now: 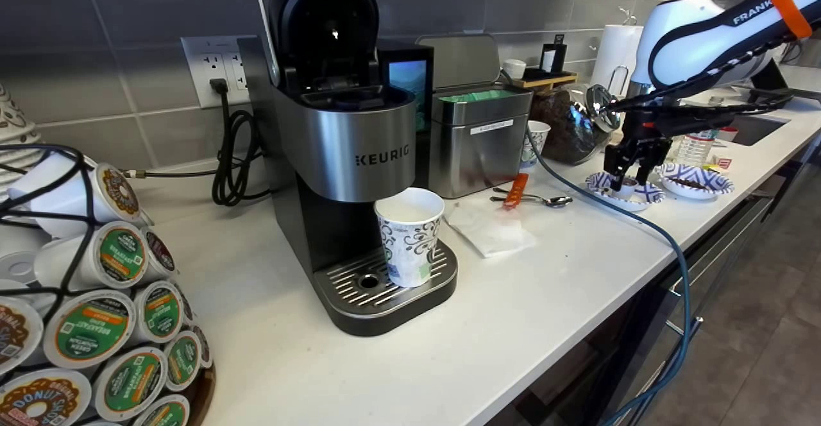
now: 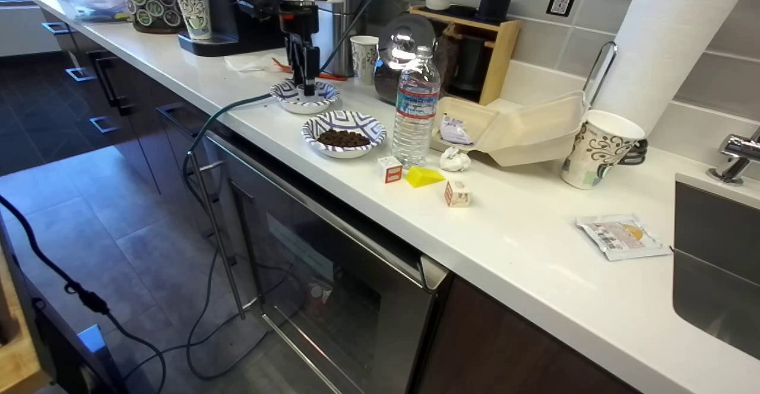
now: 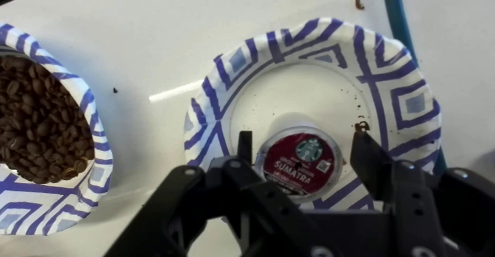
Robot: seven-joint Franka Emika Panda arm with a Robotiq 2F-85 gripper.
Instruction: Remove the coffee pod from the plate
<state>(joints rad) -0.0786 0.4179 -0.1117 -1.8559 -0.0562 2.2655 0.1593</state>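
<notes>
A red-lidded coffee pod [image 3: 297,166] is seen on the patterned plate [image 3: 305,84], straddled by the hand [image 3: 301,139], whose 2 fingers [image 3: 369,162] are parted wider than the pod, with nothing gripped. Beside the plate, coffee beans [image 3: 40,121] are held in a matching bowl [image 3: 99,152] on the counter [image 3: 151,32].

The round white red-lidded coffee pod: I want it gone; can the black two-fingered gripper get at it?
Likely yes: the gripper stands open, its fingers flanking the pod in the wrist view, with no object seen blocking them.
</notes>
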